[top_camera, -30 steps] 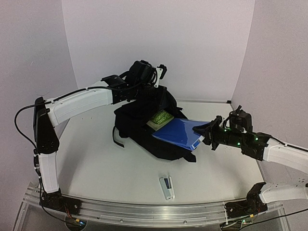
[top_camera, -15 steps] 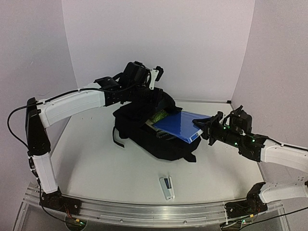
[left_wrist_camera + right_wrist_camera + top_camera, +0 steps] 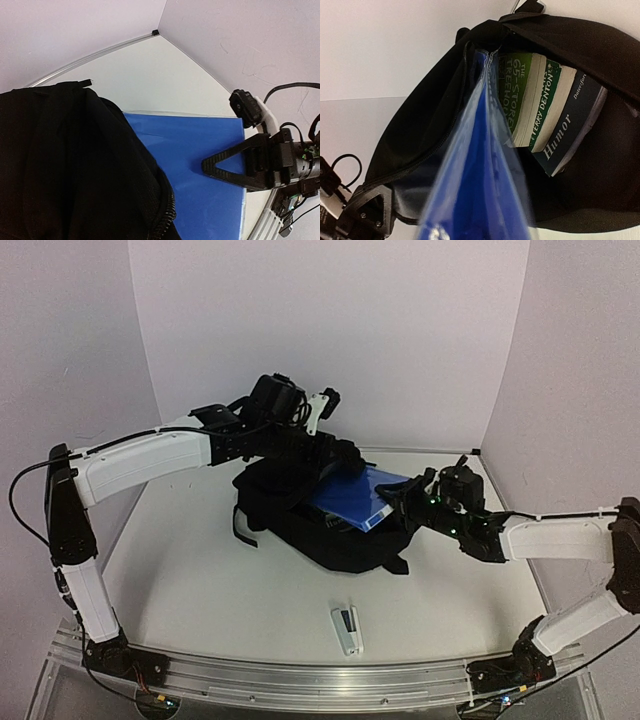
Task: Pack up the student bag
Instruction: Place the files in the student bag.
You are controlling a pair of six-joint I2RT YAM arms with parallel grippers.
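Pinching blue folder (image 3: 348, 498) by edge, right gripper (image 3: 395, 505) holds it half inside student bag (image 3: 330, 540); left gripper (image 3: 322, 445) clamped tight on bag's upper flap; books (image 3: 530, 95) inside.

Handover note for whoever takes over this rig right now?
Left gripper: shut on the student bag's top flap, holding the mouth open.
Right gripper: shut on the blue folder, which is partly inside the mouth.
Done: green book and dark-blue Humor book inside.
Left: push the folder fully in; small white-and-blue item lies on the table.
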